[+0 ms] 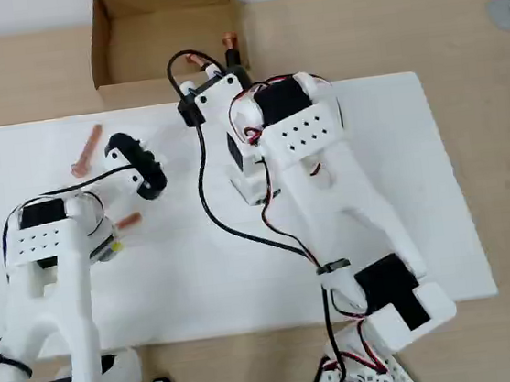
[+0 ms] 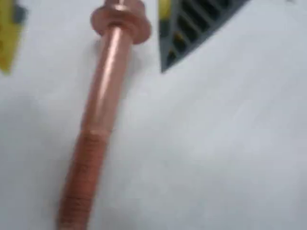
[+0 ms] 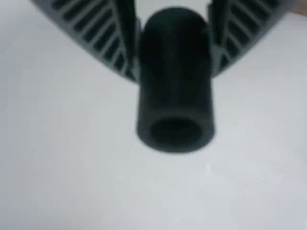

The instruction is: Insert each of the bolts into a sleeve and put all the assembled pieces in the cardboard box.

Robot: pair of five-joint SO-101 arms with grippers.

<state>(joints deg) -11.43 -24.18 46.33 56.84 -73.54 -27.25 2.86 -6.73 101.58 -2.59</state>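
The right gripper (image 3: 175, 48) is closed on a black sleeve (image 3: 175, 91). The sleeve is clamped between both fingers, and its open bore is left free beyond the tips. In the high view this sleeve is hidden under the right arm (image 1: 326, 164), which is stretched over the mat (image 1: 181, 273) toward the box (image 1: 103, 52) at 12 o'clock.

The left gripper (image 2: 84, 62) is spread wide and nothing is held. A bolt (image 2: 103, 120) is seen flat on the mat between a grey finger (image 2: 192, 28) and a yellow part (image 2: 9, 38), taken to be the other finger. It is touched by neither. Its long axis is set roughly along the gripper's reach, with the head at the fingertips and the thread away from the wrist. In the high view only a copper stub of it is shown, at 3 o'clock of the left arm (image 1: 51, 260); the rest is covered.

The left arm is judged the nearer, so the pick is likely its job. The thread would then have to be turned toward the bore.

A second bolt (image 1: 87, 150) is laid at 11 o'clock of the left arm, with its axis running from 1 to 7 o'clock. Two copper ends (image 1: 194, 60) are seen by the box's 5 o'clock corner, partly hidden by the right arm's camera (image 1: 212, 94). Whether they are sleeved cannot be made out.
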